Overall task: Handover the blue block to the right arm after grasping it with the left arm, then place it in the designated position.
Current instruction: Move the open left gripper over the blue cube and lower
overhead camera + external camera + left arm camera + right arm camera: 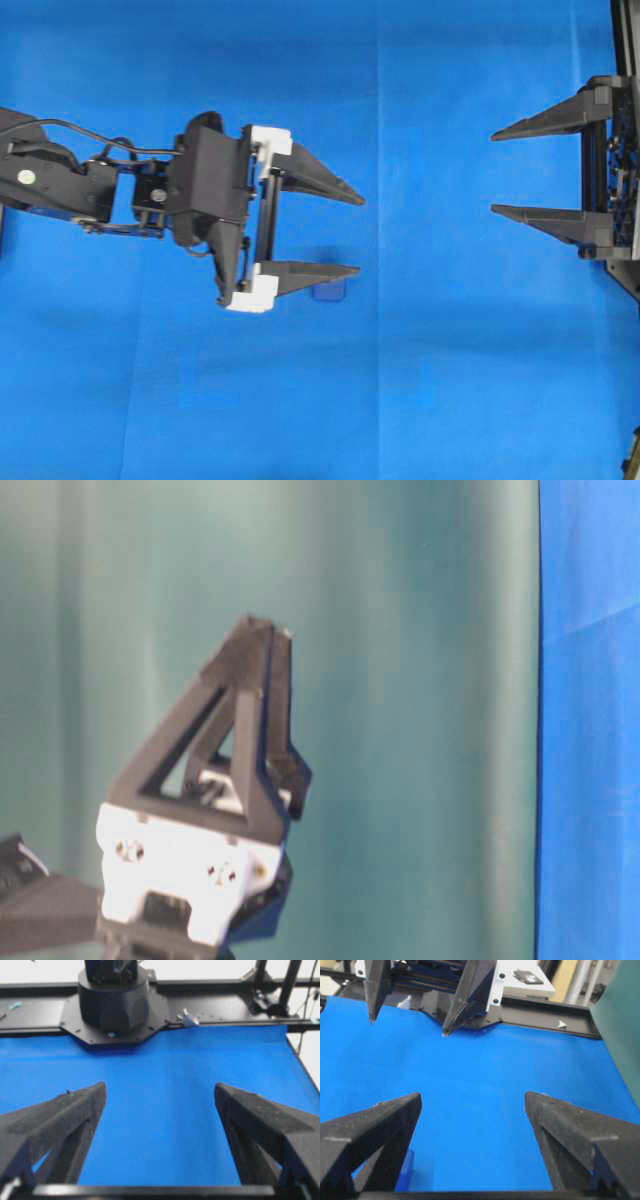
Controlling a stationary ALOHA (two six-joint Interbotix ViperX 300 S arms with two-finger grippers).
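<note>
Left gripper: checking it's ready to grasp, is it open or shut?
Open. In the overhead view the left gripper has its two black fingers spread wide apart, nothing between them.

From overhead I see the blue block [330, 291] half tucked under the left arm's lower finger, only a sliver of it shows in my right wrist view, and the right arm [610, 170] runs off-frame.

From overhead I see my left gripper [358, 231] spread wide above the blue cloth [450, 380], the blue block [328, 291] peeking from under its lower finger. My right gripper [495, 172] waits open, well apart.
</note>
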